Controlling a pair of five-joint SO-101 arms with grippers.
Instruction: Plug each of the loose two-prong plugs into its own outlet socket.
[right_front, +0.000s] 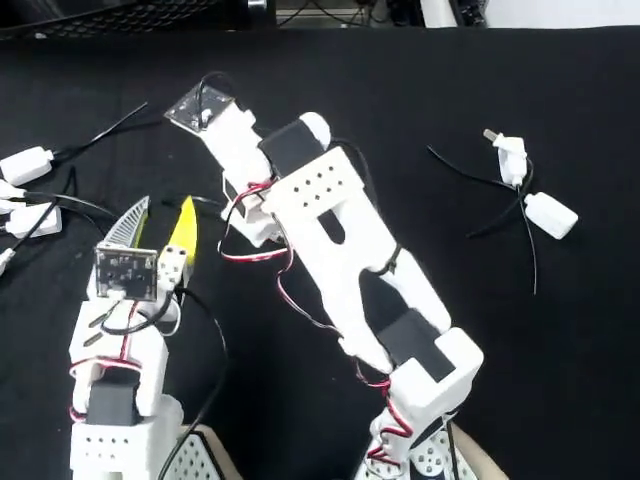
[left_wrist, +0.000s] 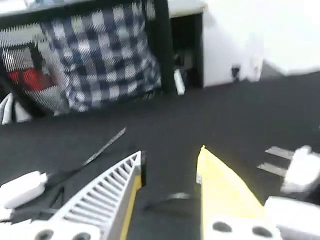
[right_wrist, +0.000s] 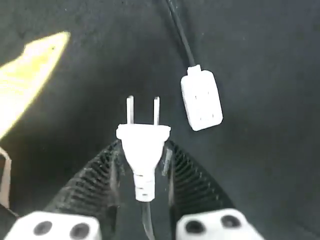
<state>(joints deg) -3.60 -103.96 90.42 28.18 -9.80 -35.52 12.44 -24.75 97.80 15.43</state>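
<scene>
Plug is sitting clamped in my right gripper beside a socket, not yet inserted; left gripper is hanging open; another plug is lying loose.

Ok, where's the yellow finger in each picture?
High view: yellow finger at lower left, beside the ribbed white finger.
Left wrist view: the finger up close, facing the ribbed one.
Right wrist view: the finger at the edge, beside the held plug.
Shared landmark: the black table.

Left gripper lower left with fingers spread, right arm diagonal across centre, loose plug near white socket upper right.
</scene>
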